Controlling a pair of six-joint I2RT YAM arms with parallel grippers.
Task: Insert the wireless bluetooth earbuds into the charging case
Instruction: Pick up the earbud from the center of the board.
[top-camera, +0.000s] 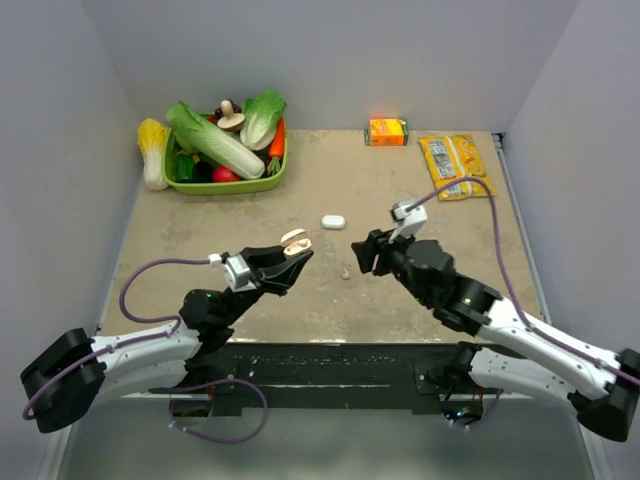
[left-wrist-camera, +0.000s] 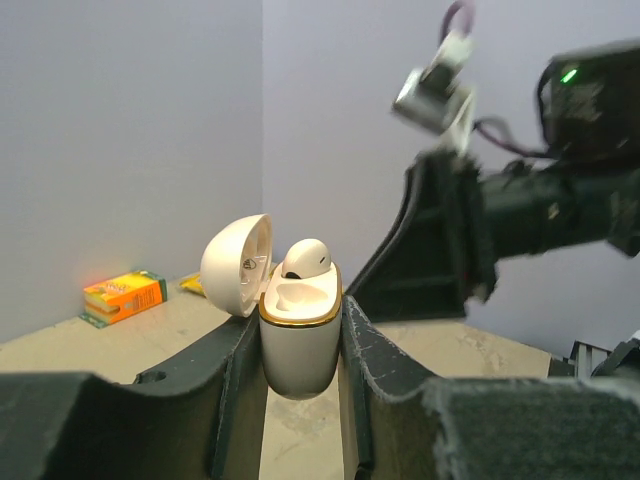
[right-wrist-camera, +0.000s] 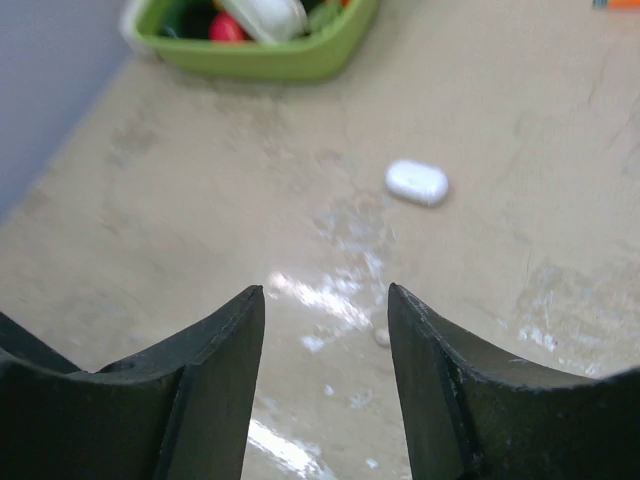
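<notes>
- The left gripper has its two dark fingers closed partway on the lower shell of a small, glossy white, egg-shaped plastic charging case. It holds the case upright, clear of the table.
- The left wrist view shows the case's inside best. The domed lid is hinged back to the left, a gold rim rings the mouth, and one tiny whitish earbud sits in the case beside a bare well.
- From overhead the same case is small but visibly open at the tip of the left gripper.
- The right gripper has its jaws standing apart with nothing between them, and hangs over the beige stone-look table.
- The right wrist view shows a second tiny pale earbud lying on the table just past the fingers. Overhead it lies between the two grippers, near the right gripper.
- Farther out a small white oval pebble-shaped object lies flat on the table. I cannot tell what it is.
- At the back are a green basket of toy vegetables, a small orange box and a yellow packet.
</notes>
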